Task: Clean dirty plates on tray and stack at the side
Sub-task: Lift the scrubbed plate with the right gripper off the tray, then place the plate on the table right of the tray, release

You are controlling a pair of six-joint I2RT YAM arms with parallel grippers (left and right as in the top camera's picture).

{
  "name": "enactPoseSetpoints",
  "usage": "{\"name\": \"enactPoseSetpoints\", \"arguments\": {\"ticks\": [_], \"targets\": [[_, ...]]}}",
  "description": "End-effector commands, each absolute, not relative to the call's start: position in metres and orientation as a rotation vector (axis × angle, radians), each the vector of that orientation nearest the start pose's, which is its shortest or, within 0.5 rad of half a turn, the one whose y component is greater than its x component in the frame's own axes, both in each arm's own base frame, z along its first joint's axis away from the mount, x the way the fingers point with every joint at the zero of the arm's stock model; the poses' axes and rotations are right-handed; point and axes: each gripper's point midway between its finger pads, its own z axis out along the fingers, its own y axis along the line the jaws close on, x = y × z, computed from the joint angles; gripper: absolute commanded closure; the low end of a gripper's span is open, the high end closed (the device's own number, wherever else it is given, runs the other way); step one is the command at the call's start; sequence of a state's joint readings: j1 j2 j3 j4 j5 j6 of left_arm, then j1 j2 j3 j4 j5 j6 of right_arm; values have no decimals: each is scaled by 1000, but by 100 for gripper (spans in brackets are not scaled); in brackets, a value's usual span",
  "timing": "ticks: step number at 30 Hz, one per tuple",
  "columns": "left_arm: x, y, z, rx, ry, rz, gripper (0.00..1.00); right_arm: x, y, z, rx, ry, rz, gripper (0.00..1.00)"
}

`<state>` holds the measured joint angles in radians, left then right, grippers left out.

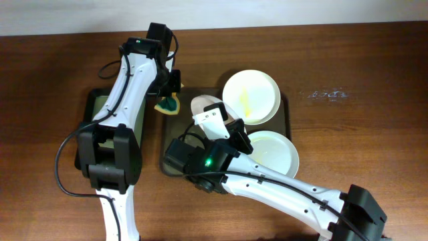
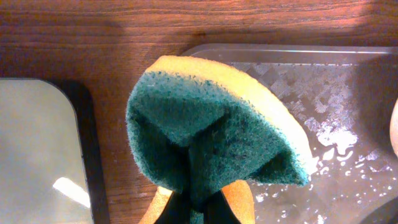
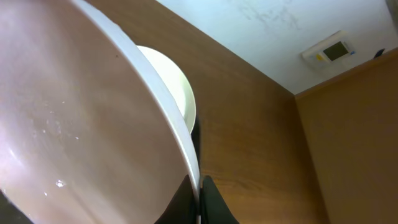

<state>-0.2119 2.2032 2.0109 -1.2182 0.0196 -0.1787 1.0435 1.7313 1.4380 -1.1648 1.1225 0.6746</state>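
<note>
Below, wooden table (image 1: 374,60), tray (image 1: 285,119), white wall (image 3: 249,37).

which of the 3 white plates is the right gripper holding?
The round white plate at the dark rectangular tray's left end: tilted up, rim pinched by the right gripper. The far-right plate and near-right plate lie flat.

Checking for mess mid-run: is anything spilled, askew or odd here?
Water droplets lie spilled on the dark rectangular tray beside the folded green-and-yellow sponge in the left pincer. One round white plate is tilted, but the right pincer holds its rim.
</note>
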Motion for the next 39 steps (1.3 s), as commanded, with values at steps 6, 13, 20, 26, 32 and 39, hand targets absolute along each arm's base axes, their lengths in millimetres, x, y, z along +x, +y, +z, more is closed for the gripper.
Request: {"name": "enactPoseSetpoints", "arguments": {"ticks": [6,13,20,26,32,39], "targets": [[459,-102,99,72,2979,-92,100,297,221,211,-261,2159,-623,96],[459,-103,99,72,2978,-92,100,298,213,232,-215,2105,-608,96],[459,-102,99,72,2977,-92,100,310,181,261,-75,2070,-601,96],[461,-103,99,73,2970,-94,100,291,213,204,-155,2510,-163,96],[461,-103,99,72,2970,-94,100,331,121,224,96,2670,312,96],[461,-103,99,73,2970,-94,100,332,-69,184,780,2686,180,96]]}}
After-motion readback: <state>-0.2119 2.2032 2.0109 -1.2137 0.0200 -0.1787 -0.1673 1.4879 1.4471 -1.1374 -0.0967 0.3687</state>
